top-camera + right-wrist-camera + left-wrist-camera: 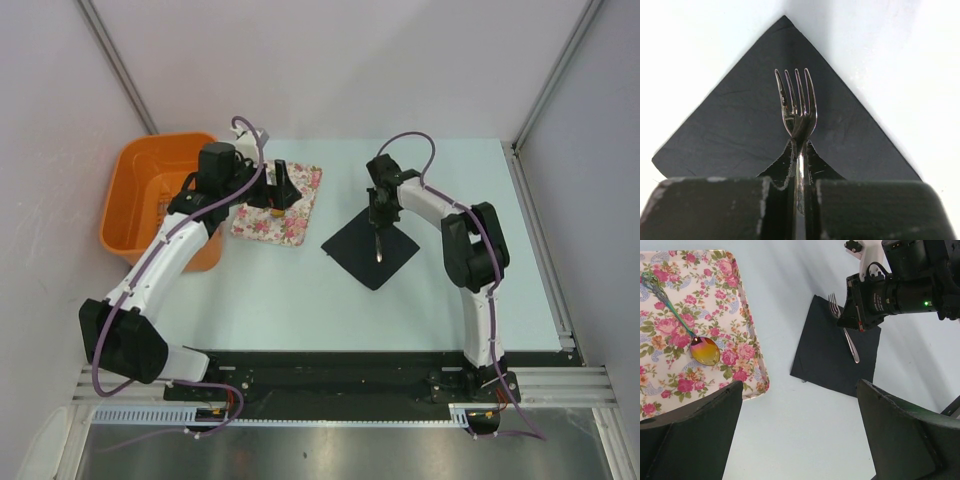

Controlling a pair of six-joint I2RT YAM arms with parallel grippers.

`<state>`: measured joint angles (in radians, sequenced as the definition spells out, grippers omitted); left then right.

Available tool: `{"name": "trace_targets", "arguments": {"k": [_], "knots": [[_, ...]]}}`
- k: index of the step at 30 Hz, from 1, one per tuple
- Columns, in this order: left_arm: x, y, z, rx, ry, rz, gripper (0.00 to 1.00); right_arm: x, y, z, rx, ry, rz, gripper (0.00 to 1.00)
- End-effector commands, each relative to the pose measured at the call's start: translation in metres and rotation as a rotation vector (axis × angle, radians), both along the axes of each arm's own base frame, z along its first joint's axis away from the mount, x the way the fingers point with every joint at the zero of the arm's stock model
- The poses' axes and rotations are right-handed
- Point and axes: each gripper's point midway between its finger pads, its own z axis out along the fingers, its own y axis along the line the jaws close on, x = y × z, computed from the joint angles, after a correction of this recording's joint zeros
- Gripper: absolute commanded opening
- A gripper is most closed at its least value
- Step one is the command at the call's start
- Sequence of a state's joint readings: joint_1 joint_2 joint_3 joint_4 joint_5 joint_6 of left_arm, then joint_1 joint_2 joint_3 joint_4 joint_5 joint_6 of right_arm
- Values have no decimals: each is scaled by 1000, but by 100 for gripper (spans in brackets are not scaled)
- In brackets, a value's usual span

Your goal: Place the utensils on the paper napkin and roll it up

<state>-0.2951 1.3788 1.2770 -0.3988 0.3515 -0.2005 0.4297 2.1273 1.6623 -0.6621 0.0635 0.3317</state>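
Broadly, the pale blue-green tabletop (300, 300) carries everything, with a deep orange plastic bin (140, 190) at its far-left corner. Near the bin, toward the far edge, lies a pink-and-white floral rectangular tray (292, 218).

A thin black square paper napkin (355, 250) lies flat about midway across the tabletop, well apart from the tray. It is turned like a diamond, with one corner pointing at the near edge.

The left gripper (267, 197) hovers over the floral tray. Its jaws are spread wide and hold nothing. The right gripper (799, 155) hangs over the napkin's middle, its jaws pinched tight on the handle of a slim silver metal fork (796, 107).

A slim metal spoon with a shiny gold rounded head (704, 350) rests on the floral tray. Its handle runs diagonally across the flowers and nothing grips it.

The fork's four tines point away from the right wrist camera, toward one corner of the napkin, and the whole fork sits within the black sheet's outline. Whether it touches the paper or is held just above it cannot be told.
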Motion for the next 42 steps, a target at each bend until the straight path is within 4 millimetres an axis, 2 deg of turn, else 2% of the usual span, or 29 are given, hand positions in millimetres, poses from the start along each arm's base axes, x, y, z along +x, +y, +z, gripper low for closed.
{"name": "trace_targets", "arguments": {"k": [1, 13, 22, 25, 28, 31, 34, 35, 37, 39, 41, 42], "knots": [[4, -2, 3, -8, -22, -16, 100, 11, 7, 8, 15, -23, 0, 2], [5, -2, -2, -6, -8, -12, 100, 20, 12, 2, 28, -11, -10, 5], [7, -4, -6, -6, 2, -13, 100, 15, 14, -7, 39, 21, -18, 8], [8, -4, -9, -7, 12, -10, 100, 14, 12, -10, 36, 30, -26, 11], [10, -3, -12, -1, 21, 1, 100, 13, 12, -12, 37, 40, -28, 24], [14, 1, -17, 19, 25, 22, 100, 13, 11, -11, 46, 43, -39, 26], [21, 8, -18, 53, 24, 59, 99, 14, 13, -5, 59, 37, -38, 30], [25, 11, -25, 75, 41, 73, 100, 15, 13, -1, 64, 29, -37, 37], [37, 21, -23, 124, 26, 128, 99, 19, 13, 11, 73, 6, -34, 48], [54, 27, -34, 177, 56, 169, 100, 23, 16, 36, 116, -31, -17, 53], [70, 42, -46, 228, 80, 284, 100, 25, 16, 51, 131, -58, -10, 57], [83, 39, -56, 240, 105, 290, 100, 26, 14, 58, 136, -71, -6, 59]]}}
